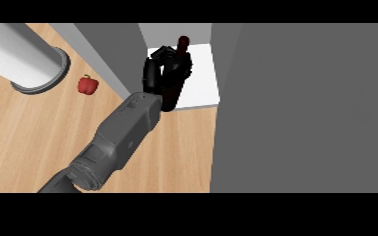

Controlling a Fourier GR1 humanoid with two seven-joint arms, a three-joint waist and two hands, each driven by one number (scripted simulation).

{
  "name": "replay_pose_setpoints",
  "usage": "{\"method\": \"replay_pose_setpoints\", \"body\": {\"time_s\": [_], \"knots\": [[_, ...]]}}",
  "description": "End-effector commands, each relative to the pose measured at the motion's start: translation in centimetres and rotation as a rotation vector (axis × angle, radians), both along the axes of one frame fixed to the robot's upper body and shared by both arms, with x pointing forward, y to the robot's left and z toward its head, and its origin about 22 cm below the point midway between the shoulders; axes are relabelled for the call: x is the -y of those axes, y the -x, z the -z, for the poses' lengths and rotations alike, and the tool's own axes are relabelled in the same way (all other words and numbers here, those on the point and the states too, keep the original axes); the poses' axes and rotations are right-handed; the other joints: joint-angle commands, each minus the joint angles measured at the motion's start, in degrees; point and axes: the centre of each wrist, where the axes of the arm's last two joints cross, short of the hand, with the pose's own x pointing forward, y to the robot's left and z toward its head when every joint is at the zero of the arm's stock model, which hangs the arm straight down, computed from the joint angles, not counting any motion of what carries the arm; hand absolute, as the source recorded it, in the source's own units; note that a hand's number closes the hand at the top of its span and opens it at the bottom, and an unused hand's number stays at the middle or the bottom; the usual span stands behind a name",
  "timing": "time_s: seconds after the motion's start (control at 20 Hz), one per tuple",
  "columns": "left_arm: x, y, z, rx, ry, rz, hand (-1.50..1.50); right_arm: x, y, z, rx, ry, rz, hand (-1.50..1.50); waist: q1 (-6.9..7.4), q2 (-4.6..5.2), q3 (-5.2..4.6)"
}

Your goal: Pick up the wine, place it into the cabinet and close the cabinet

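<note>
The wine bottle is dark red, and its neck points away from me into the open cabinet. My left hand is shut on the bottle's body and hides most of it. The bottle's lower end pokes out below the hand at the shelf's front edge. Hand and bottle are over the cabinet's white shelf floor, between a grey side wall and the big grey door panel, which stands open at the right. I cannot tell whether the bottle rests on the shelf. My right hand does not show.
A red bell pepper lies on the wooden counter left of the cabinet. A pale grey cylinder stands at the far left. The door panel fills the view's right half.
</note>
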Motion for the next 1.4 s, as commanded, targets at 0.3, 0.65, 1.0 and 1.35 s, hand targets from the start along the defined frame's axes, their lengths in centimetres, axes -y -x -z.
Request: {"method": "replay_pose_setpoints", "body": {"time_s": [0.3,0.65,1.0,1.35], "knots": [[0.2,0.2,0.6,-0.026,-0.032,-0.021,1.50,0.0,-1.5,1.0,-0.005,-0.020,-0.017,-1.50,-0.72,1.11,-0.22],[0.1,-0.8,-0.6,-0.024,-0.011,-0.022,1.50,0.1,-1.3,0.0,-0.009,-0.015,-0.006,-1.50,-0.39,1.12,-0.26],[-0.7,-1.5,-1.2,-0.022,-0.063,-0.032,1.50,0.6,0.1,0.2,-0.010,-0.011,0.003,-1.50,-0.21,0.98,-0.22],[-1.4,-3.3,-4.3,-0.003,-0.071,-0.087,1.50,0.0,0.1,-0.3,0.003,-0.012,-0.023,-1.50,-0.61,1.23,-0.28]]}}
